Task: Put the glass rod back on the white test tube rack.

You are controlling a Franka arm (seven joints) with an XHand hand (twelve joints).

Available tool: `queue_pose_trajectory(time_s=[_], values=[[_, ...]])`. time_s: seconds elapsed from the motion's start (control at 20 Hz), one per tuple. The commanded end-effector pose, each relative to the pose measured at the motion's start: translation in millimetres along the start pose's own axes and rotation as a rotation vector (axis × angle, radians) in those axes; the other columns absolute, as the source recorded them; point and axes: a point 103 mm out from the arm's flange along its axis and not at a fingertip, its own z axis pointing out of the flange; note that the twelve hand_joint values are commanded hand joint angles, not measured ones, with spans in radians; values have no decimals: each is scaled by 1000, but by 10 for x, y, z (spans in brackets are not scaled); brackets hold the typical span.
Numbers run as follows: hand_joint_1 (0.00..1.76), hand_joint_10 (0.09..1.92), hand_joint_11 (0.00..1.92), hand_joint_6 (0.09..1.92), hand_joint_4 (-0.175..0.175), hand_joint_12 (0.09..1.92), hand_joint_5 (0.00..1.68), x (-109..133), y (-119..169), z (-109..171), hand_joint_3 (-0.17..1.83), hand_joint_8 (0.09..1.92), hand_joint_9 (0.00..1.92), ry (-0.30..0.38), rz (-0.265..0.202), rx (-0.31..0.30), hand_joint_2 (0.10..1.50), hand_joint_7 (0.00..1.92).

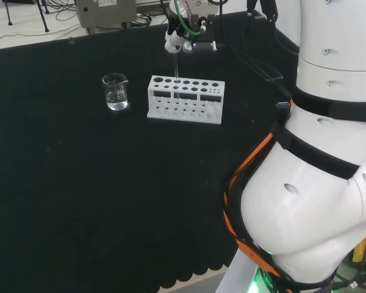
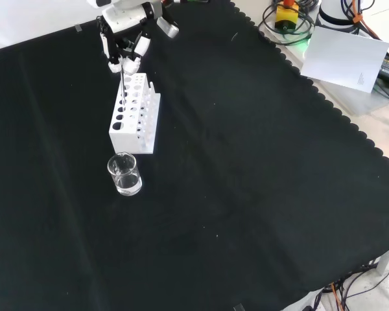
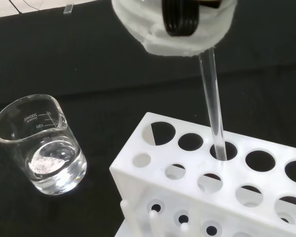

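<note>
A clear glass rod [image 3: 213, 103] stands nearly upright with its lower end inside a hole in the back row of the white test tube rack [image 3: 187, 197]. In the head view the rod [image 1: 175, 70] runs from the hand [image 1: 178, 38] down into the rack [image 1: 186, 99]. The black and white hand [image 2: 126, 39] hovers just above the rack's far end [image 2: 136, 113] in the front view, its fingertips pinching the rod's top [image 2: 122, 81]. A blurred white fingertip [image 3: 172, 24] sits over the rod in the wrist view.
A small glass beaker [image 1: 115, 91] with a little clear liquid stands on the black cloth to the left of the rack in the head view, nearer the camera [image 2: 124, 174] in the front view. Cables and equipment lie beyond the cloth's scalloped edge [image 2: 324, 97].
</note>
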Motion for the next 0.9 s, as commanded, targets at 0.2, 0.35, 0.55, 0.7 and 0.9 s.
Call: queue_pose_trajectory(time_s=[0.2,0.35,0.55,0.7,0.9], values=[[1336,547,1886,174,-175,518,1254,-2,14,-62,-175,87,1920,-3,2,-5,816,1486],[1341,575,1877,385,-175,578,1139,15,15,-75,-175,87,1920,-6,0,-1,815,1458],[1347,577,1876,569,-175,605,1020,37,5,-32,-175,87,1920,-12,-4,9,812,1410],[1352,569,1877,608,-175,620,976,46,-2,-19,-175,87,1920,-12,-5,10,809,1368],[1353,555,1880,631,-175,637,951,48,-17,-26,-175,87,1920,-13,-9,8,808,1350]])
